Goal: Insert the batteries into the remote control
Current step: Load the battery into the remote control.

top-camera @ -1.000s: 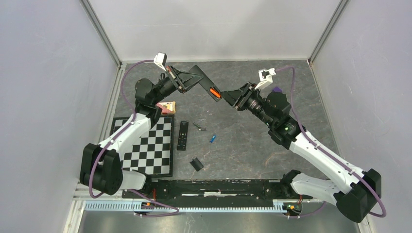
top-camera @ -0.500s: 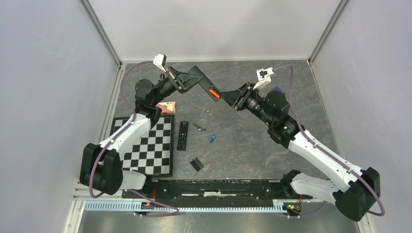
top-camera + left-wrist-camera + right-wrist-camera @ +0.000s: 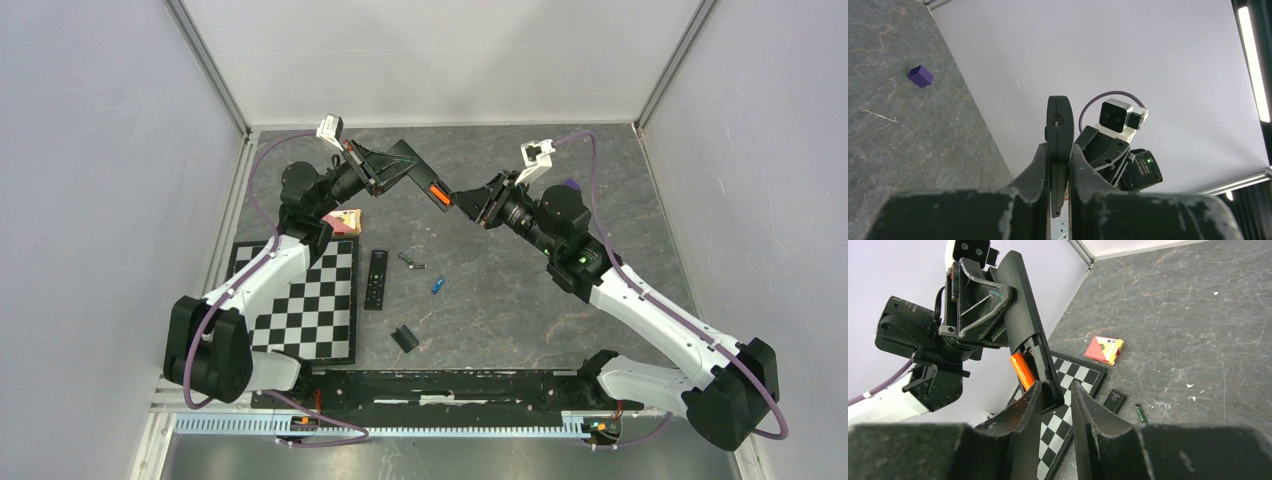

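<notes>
I've L jaws clamping remote control [image 3: 412, 168] up near surface's [image 3: 500, 290] far edge so bay [image 3: 1034, 347] faces R jaws, slightly open astride its end, I reckon to press orange battery [image 3: 1022, 371] home

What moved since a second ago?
The right fingers narrowed around the end of the remote control, beside the orange battery. The left fingers still clamp that remote. The blue battery and second remote stayed put.
</notes>
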